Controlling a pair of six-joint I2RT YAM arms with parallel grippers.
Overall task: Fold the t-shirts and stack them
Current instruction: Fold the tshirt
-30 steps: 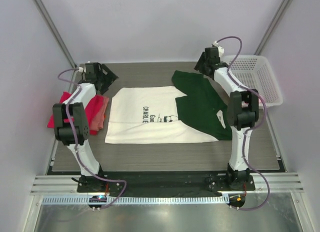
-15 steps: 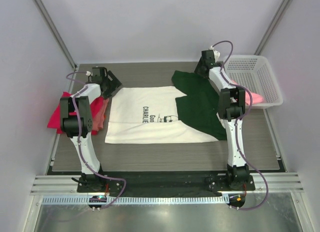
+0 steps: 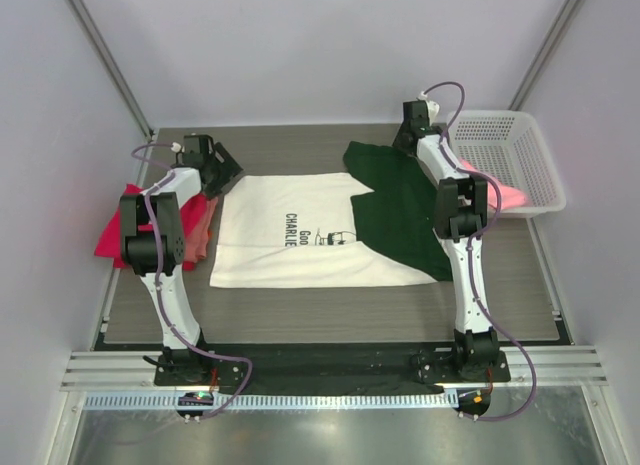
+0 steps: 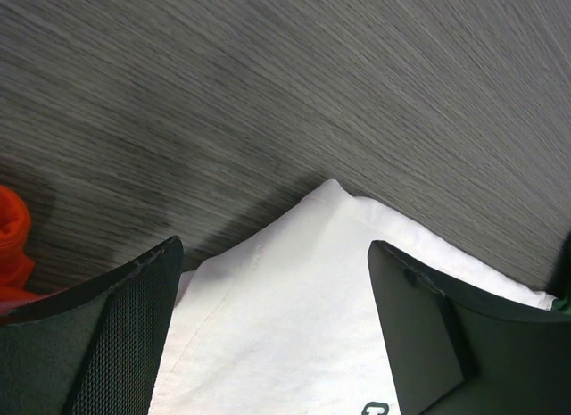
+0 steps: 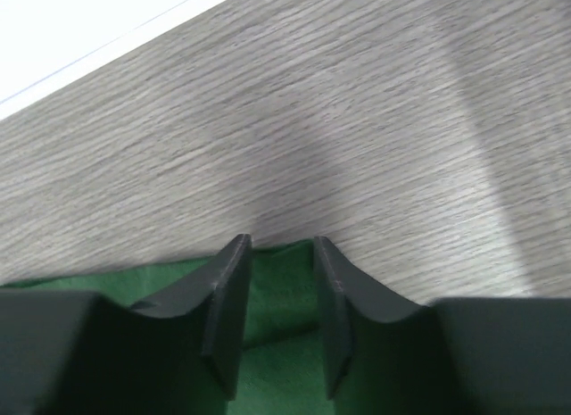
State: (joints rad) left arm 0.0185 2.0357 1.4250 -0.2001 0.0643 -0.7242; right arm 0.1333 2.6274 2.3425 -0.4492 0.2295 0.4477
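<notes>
Green cloth (image 5: 278,352), perhaps pinched, right hand (image 5: 279,244).

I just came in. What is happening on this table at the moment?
Two robot arms are at the far edge of a cream-white t-shirt lying flat on the table. The left gripper hangs open over its far left corner. The right gripper has its jaws close together around the green sleeve edge; whether they grip is unclear. Red and salmon shirts lie at the left, a light pink shirt in the basket.
</notes>
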